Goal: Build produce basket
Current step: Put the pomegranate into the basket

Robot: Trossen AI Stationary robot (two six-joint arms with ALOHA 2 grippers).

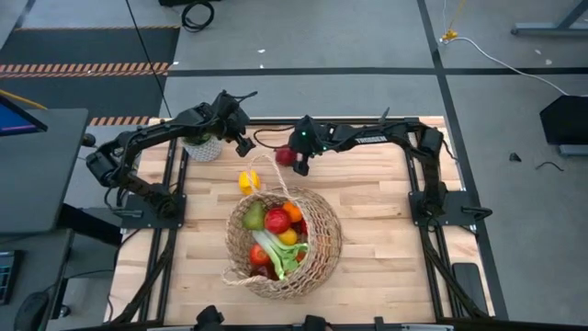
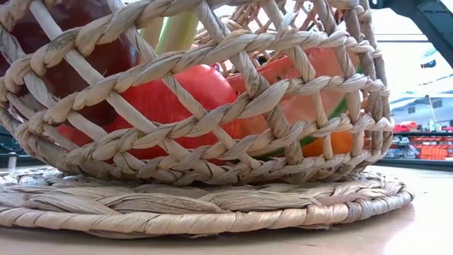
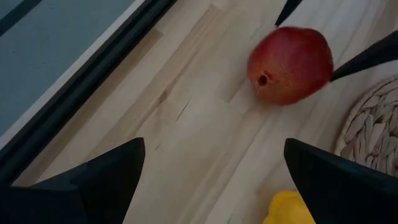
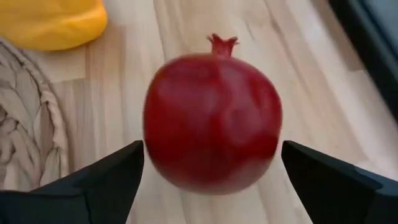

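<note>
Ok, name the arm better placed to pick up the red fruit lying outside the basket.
Right. The right tool is open with the red fruit centred between its fingers. The left tool, also open, sits farther off near the potted plant.

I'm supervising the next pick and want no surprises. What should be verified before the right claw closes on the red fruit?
1. Right claw open: ok.
2. Red fruit centred between its fingers: ok.
3. Fruit free on the table, apart from the basket: ok.
4. Left claw clear of the fruit: ok, open and set back.
5. Yellow produce out of the way: ok.
6. Room left in the basket: cannot tell.
</note>
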